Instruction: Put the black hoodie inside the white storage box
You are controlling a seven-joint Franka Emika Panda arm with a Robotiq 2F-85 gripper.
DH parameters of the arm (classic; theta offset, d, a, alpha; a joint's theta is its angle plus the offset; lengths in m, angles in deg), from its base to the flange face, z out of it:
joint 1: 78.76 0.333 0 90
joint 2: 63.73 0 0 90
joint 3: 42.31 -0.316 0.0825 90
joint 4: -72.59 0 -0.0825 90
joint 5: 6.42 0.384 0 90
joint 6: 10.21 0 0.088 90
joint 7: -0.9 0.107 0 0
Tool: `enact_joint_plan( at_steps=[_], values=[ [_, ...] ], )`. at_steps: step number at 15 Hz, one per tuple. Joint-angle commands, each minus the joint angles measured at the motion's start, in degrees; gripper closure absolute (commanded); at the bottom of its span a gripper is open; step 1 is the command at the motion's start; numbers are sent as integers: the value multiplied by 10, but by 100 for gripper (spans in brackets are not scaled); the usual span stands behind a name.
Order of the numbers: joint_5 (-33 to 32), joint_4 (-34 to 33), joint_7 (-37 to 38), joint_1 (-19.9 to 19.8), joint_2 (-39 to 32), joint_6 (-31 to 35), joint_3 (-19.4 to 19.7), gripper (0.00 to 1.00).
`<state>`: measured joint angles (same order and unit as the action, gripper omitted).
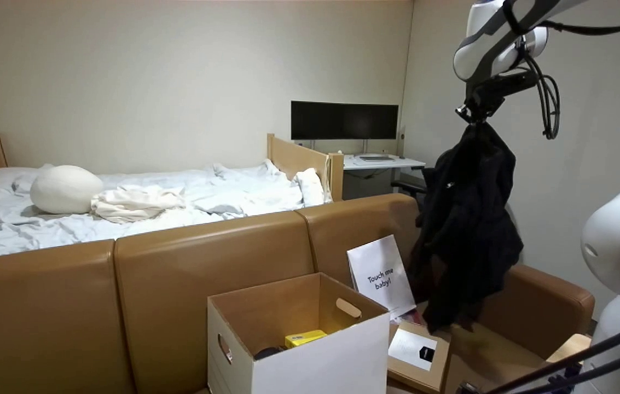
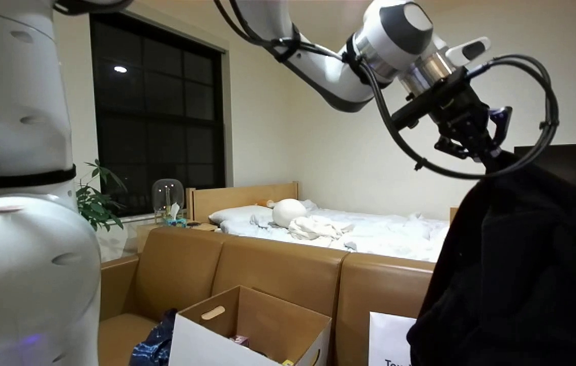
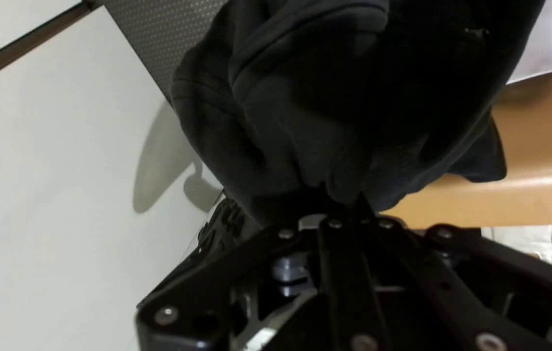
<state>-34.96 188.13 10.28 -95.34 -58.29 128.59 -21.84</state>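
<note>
The black hoodie hangs in long folds from my gripper. It also hangs in the other exterior picture, where it fills the right side, and it fills the upper middle of the wrist view. The gripper is shut on a bunched part of it, in an exterior view and in the wrist view; the fingertips are partly hidden by the cloth. The white storage box stands open on the sofa, also seen in an exterior view. The hoodie hangs to one side of the box, apart from it.
Inside the box lie a yellow package and dark items. A white sign leans on the brown sofa beside the box. A flat cardboard box lies near the hoodie's lower end. A blue patterned cloth lies beside the box.
</note>
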Motion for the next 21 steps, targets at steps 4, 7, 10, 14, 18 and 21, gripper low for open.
enact_joint_plan(
  at_steps=[4,7,10,14,18,21],
  values=[
    [-133,78,47,4,182,16,-115,96],
    [-130,102,36,25,245,14,-170,96],
    [-119,122,35,58,301,14,-225,96],
    [-92,129,22,124,357,12,-289,96],
    [-44,121,24,173,365,74,-297,96],
    [20,149,34,171,337,176,-275,96]
  ],
)
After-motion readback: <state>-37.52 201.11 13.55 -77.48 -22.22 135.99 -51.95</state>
